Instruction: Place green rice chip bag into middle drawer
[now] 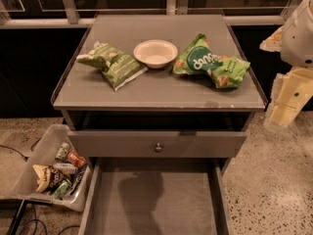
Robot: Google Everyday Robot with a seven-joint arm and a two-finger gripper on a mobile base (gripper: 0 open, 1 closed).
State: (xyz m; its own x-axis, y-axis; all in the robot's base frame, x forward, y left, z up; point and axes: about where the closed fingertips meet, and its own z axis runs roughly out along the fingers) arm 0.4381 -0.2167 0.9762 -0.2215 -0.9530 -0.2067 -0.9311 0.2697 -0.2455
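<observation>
Gripper (287, 103): pale cream, at the right edge of view, off the right side of the cabinet and above the level of its top, over the speckled floor (274, 185). It holds nothing, and it is wide open. Green rice chip bag (211, 62): lies crumpled on the cabinet top (161, 93), right half, round dark logo up. Its right end is near the right edge of the top and it is well apart from the gripper. White bowl (155, 53): just left of the bag and close to it, though I cannot tell if they touch. Olive-green bag (113, 63): left of the bowl, lying on a diagonal, with one corner toward the front. The front strip of the top is bare from left to right, and a thin lip runs along the left side. Middle drawer (188, 202): pulled out toward the camera below the top, low wall on each side. Its floor is flat and bare apart from a dark shadow left of centre. Knobbed drawer front (158, 147): sits across the back of the open drawer, between it and the cabinet top. Clear bin (30, 173): on the floor at left, just beside the drawer's left wall, holding cans and packets. Dark cables (29, 225) lie below the bin.
</observation>
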